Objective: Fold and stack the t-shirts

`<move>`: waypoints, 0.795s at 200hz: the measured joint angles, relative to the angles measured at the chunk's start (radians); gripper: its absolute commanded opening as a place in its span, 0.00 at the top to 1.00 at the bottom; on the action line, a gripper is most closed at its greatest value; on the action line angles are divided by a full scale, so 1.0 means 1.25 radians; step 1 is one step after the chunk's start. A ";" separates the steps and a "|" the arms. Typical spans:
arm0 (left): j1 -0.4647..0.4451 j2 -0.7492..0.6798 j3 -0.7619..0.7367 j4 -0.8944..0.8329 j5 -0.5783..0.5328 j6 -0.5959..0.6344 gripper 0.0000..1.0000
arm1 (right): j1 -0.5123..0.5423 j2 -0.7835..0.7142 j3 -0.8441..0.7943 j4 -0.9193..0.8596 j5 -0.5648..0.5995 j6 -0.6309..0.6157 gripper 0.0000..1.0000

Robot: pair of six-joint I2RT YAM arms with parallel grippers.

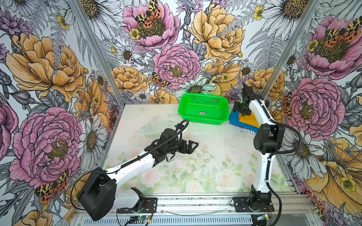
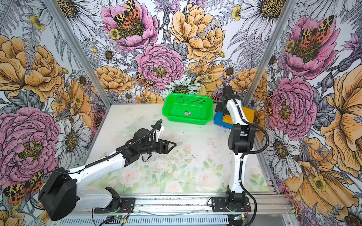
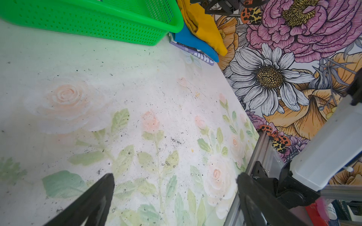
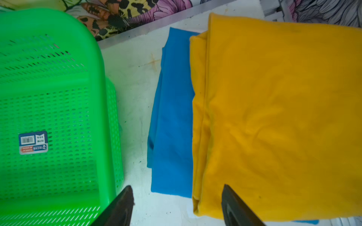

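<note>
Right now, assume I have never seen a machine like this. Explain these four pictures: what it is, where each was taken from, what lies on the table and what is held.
This is a robot with two white-and-black arms, the left arm and the right arm, mounted at the near edge of a table. Each ends in a two-fingered pincer. Two pictures look down from overhead, nearly alike; the other two come from a camera on each wrist. In the far right corner lies a folded pile: a yellow t-shirt on a blue t-shirt, with a purple printed piece underneath. Beside the pile stands an empty green basket. The left pincer hovers open over bare table; the right pincer hangs open above the pile. Nothing is held.
</note>
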 measured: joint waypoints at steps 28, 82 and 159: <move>0.002 -0.035 0.000 -0.004 0.000 0.000 0.01 | 0.026 0.038 0.038 -0.037 0.121 -0.004 0.36; 0.007 -0.060 -0.003 -0.007 0.000 0.000 0.01 | 0.042 0.119 0.095 -0.091 0.247 -0.015 0.40; 0.009 -0.081 -0.023 -0.010 0.000 0.000 0.01 | 0.058 0.153 0.128 -0.129 0.321 -0.023 0.79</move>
